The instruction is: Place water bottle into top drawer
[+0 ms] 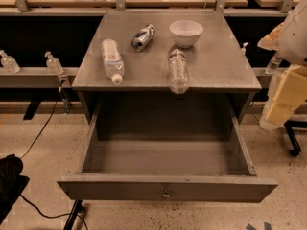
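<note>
The top drawer (120, 188) stands pulled far out toward the camera, its small knob (166, 193) at the middle of the flat front panel. Above and behind the drawer is the grey cabinet top (220, 61). The water bottle (178, 72) lies on its side on that top, right of the drawer's centre line, one end jutting just past the front edge over the drawer's open space. Farther back from the drawer, just behind this bottle, sits a white bowl (185, 32); also far back from the drawer, nearer its centre line, lies a silver-and-blue can (143, 36). Above the drawer's left part lies a clear bottle with a wide white label (112, 59), its cap toward the drawer. The gripper (283, 97) hangs off the drawer's right side, higher than the front panel and well apart from the water bottle; it is wide open.
</note>
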`<control>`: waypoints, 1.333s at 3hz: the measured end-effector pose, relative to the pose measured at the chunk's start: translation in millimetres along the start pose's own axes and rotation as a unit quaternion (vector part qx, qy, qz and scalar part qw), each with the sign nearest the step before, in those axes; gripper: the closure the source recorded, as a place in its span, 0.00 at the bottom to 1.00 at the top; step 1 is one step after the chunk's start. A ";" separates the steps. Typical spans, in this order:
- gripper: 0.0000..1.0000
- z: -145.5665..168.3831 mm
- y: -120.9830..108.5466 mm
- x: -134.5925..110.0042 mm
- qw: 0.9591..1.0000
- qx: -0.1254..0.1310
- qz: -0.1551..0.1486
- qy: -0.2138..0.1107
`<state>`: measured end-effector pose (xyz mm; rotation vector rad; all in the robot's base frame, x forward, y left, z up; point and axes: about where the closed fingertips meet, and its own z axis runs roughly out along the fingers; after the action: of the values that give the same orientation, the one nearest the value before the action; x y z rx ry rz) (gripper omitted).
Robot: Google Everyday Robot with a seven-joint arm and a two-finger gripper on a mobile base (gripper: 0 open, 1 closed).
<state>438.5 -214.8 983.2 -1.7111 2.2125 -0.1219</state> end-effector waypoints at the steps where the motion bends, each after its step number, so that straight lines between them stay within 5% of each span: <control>1: 0.00 0.0 0.0 0.0 1.000 0.000 0.000 0.000; 2: 0.00 14.6 -14.5 -6.6 1.000 -0.011 -0.001 -0.010; 3: 0.00 52.5 -57.8 -38.7 0.998 -0.033 -0.007 -0.056; 4: 0.00 113.1 -122.0 -88.0 0.990 -0.068 0.027 -0.123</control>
<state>606.0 -148.3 929.0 -1.6339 2.1208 0.2471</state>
